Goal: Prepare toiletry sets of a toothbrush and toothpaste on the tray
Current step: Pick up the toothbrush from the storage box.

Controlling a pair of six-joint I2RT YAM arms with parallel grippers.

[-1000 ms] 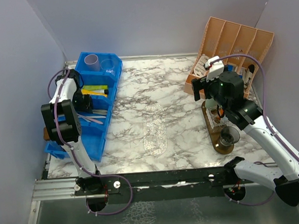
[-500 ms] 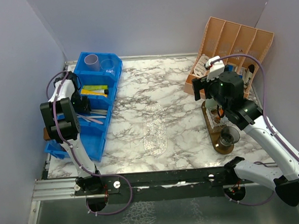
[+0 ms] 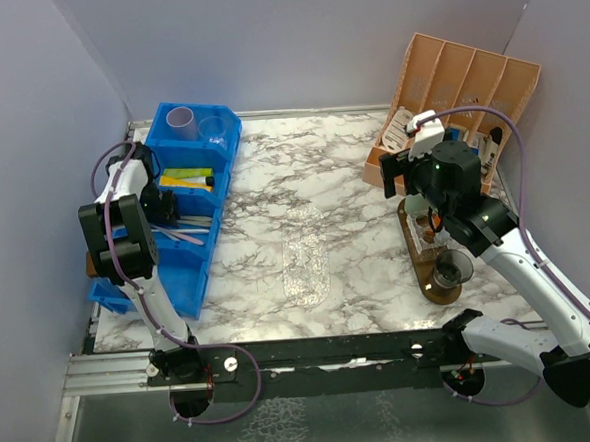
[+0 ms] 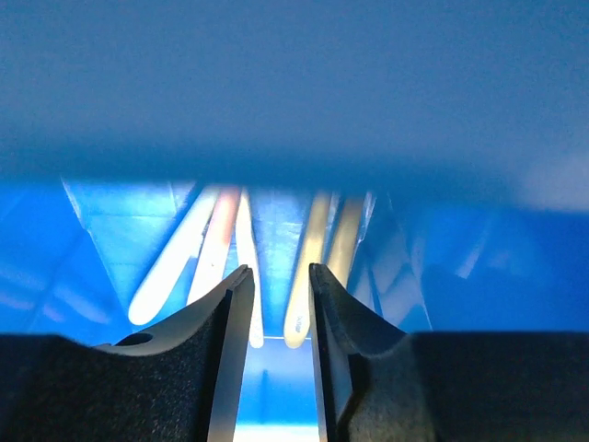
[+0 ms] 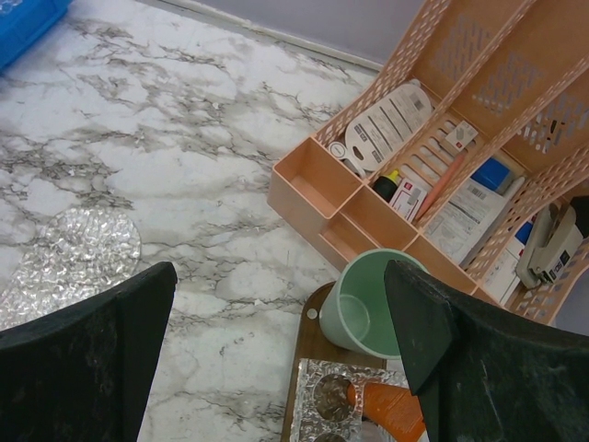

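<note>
While inside blue bin (image 3: 197, 285), left hand (image 4: 276, 276) near toothbrushes (image 4: 316, 241).

left gripper (image 4: 278, 276) narrowly parted; right gripper (image 5: 281, 276) spread wide

Soft, even overhead light fills the top view. The marble table (image 3: 352, 167) is bright and sharp, with only faint shadows beneath the right arm (image 3: 517, 247). Inside the blue bin (image 4: 276, 92), the left wrist view turns dim and saturated blue. Its upper half is a featureless smear, the pale toothbrushes (image 4: 221, 249) glow out of focus, and the left pincer (image 4: 281, 276) reads as a dark silhouette with light catching its inner edges. The right wrist view is crisp and bright. There the clear textured sheet (image 5: 74, 249) glints, the right pincer (image 5: 281, 276) shows its fingers (image 5: 92, 341) black and slightly soft, and the peach organiser (image 5: 479, 83) splays outward toward the frame's corner.
</note>
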